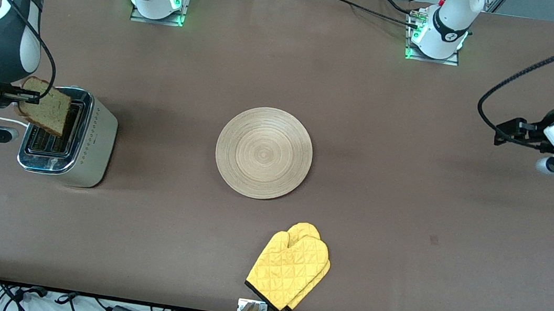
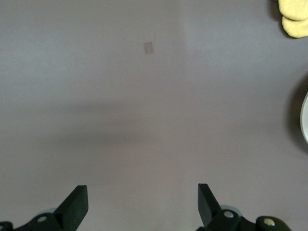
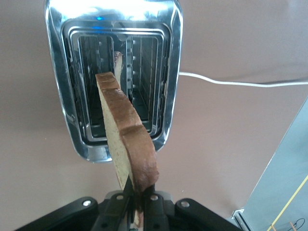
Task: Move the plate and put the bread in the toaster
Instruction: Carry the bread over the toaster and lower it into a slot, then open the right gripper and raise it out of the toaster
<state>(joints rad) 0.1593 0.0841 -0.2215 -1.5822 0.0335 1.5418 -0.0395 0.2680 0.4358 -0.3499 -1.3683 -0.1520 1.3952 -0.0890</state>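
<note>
Bread in right gripper over toaster.

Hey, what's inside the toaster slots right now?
Both slots of the toaster show only bare wire guides; the bread hangs above them in the shut right tool. The slot bottoms are dark and partly covered by the slice.

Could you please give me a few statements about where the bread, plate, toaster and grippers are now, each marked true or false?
1. The right gripper is shut on the bread over the toaster. True.
2. The bread lies flat on the plate. False: the plate is bare.
3. The left gripper is open and holds nothing. True.
4. The oven mitt lies on the plate. False: it lies on the table, nearer the front camera.
5. The bread sits fully down in a slot. False: it hangs above the slots.
</note>
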